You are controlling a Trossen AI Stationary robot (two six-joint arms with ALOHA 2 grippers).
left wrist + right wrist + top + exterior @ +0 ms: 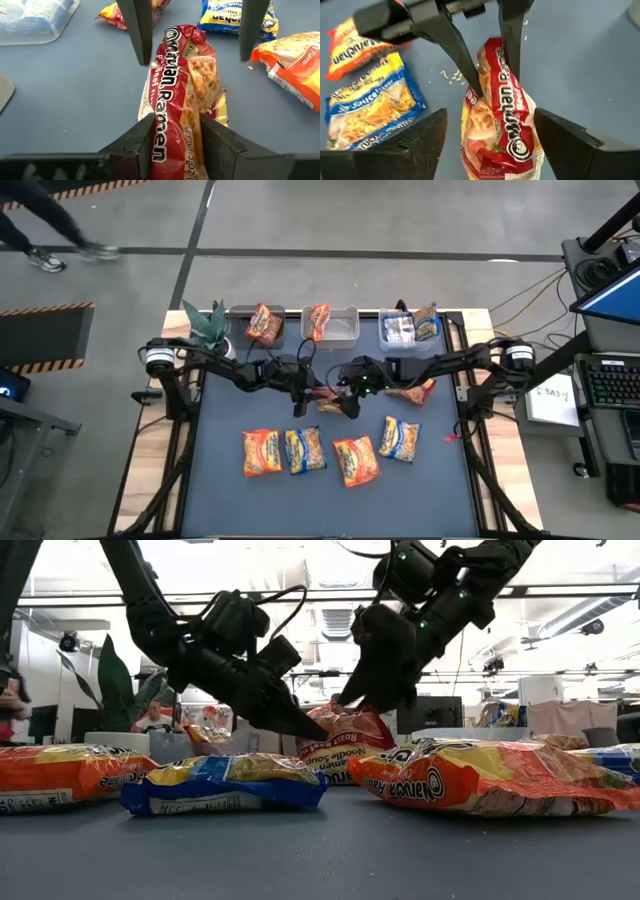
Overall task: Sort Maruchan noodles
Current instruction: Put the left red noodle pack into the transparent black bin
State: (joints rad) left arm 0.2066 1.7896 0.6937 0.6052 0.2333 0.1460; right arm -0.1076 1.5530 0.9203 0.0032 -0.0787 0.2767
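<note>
A dark red noodle packet sits at the table's middle between both grippers, standing on edge in the left wrist view. My left gripper is shut on it. My right gripper is open, its fingers standing wide on either side of the same packet. Four packets lie flat in a near row: orange, blue-and-yellow, orange, blue-and-yellow. Another red packet lies under the right arm. My left gripper pinches the dark red packet between its two fingers, one on each flat face, at the end nearest the left arm. The fingers slant down from the table's left. The packet stands on edge and tilted; the near packets hide its lower part.
Three clear bins line the far edge: one with an orange-red packet, one with an orange packet, one with a blue packet. A plant stands at the far left corner. Noodle crumbs lie on the mat. A person walks beyond the table.
</note>
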